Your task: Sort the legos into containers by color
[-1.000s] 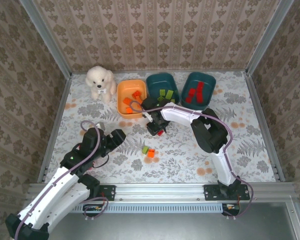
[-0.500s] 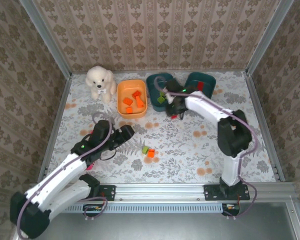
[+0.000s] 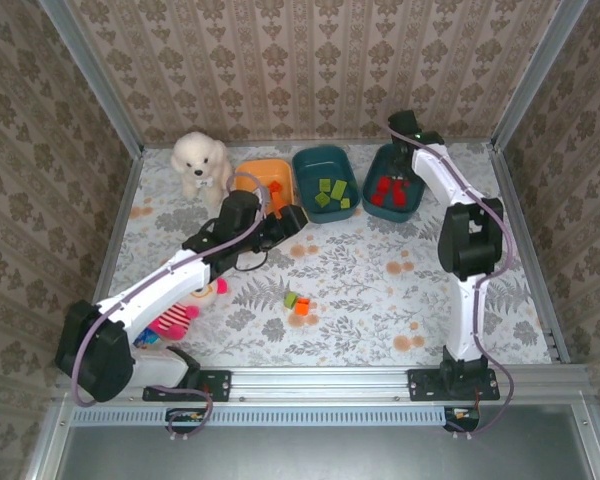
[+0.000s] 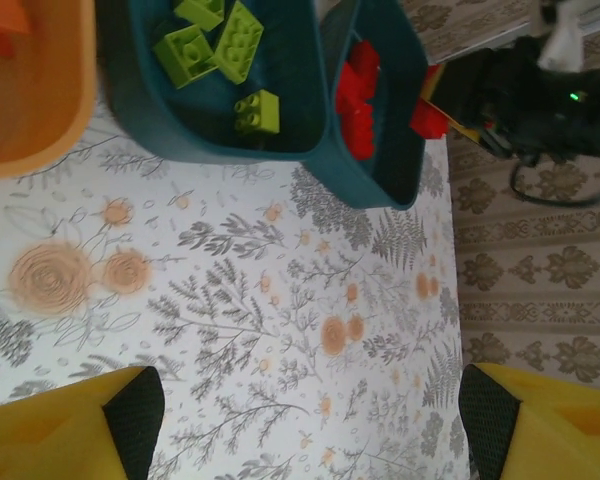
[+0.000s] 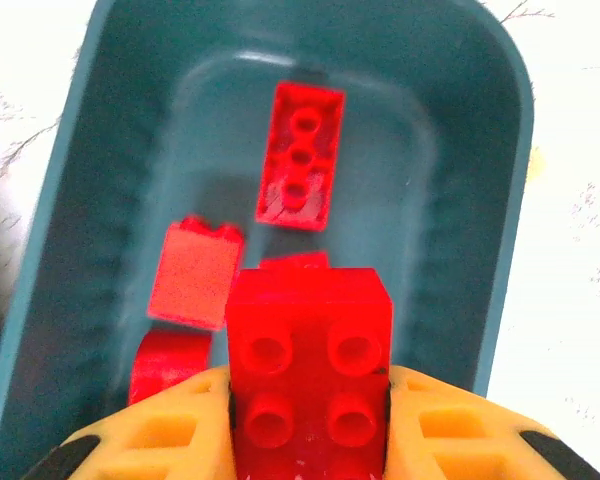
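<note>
Top external view sets the floral-printed tabletop (image 3: 380, 300) under everything, a flat, matte, cloth-like surface with three tubs in a row along its far edge. The right arm (image 3: 467, 240) stretches to the far right corner, above the teal tub of red bricks (image 3: 385, 212). The left arm (image 3: 170, 275) reaches to just in front of the orange tub (image 3: 265, 166).

In the right wrist view the right gripper (image 5: 310, 440) is clenched on a red four-stud brick (image 5: 310, 340). The brick's studs face the camera, and other red bricks (image 5: 300, 155) lie on the tub floor below. The left wrist view shows the left gripper (image 4: 300, 415) with its black-padded fingers (image 4: 135, 410) spread wide and nothing between them.

The step in hand looks to be the drop of the red brick. To do it well, I would keep the brick over the middle of the tub floor. I would hold it low, so the hard plastic does not bounce off a sloped wall, and part the jaws fully before lifting.

The tubs are smooth, glossy moulded plastic, rounded rectangles with sloped walls. The middle teal tub (image 3: 310, 160) holds light green bricks (image 4: 238, 40). The white plush dog (image 3: 202, 165) near the far left corner and the pink-and-yellow plush toy (image 3: 180, 312) beside the left arm look soft and fuzzy. A light green brick (image 3: 291, 299) and an orange brick (image 3: 302, 307), rigid and blocky, lie touching mid-tabletop toward the near edge.
</note>
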